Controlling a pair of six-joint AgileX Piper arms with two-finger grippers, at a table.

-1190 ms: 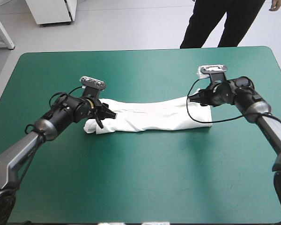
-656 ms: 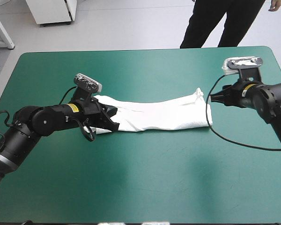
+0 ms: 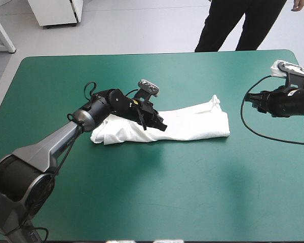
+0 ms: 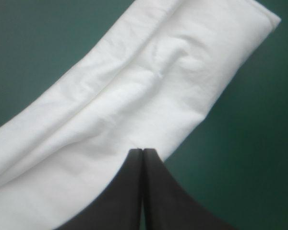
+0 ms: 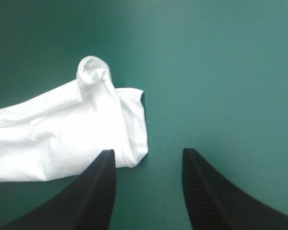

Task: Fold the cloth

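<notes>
High view: white T-shirt in a long, narrow folded band on the teal-green cover, a rumpled knob at its far right corner, a rounded bunch at its left end. Low over the band's middle, the left gripper, its arm lying across the shirt's left part, black tips pointing toward the shirt's right end; from this height, impossible to tell whether pinching cloth or merely above it. Left wrist view, closer in: the same gripper's fingers pressed together into one pointed arch, only a hairline seam between them, closed on themselves rather than on fabric, the tip over the shirt beside one long edge, the band running on ahead to a squared, folded end. Well clear of the shirt, off beyond its right end, the right gripper, touching no cloth. Right wrist view, filling in what the overhead angle leaves vague: jaws standing wide apart, teal-green cover between them, the shirt's right end just ahead of and beside one finger, the twisted knob of fabric at that end's far corner plainly in sight.
</notes>
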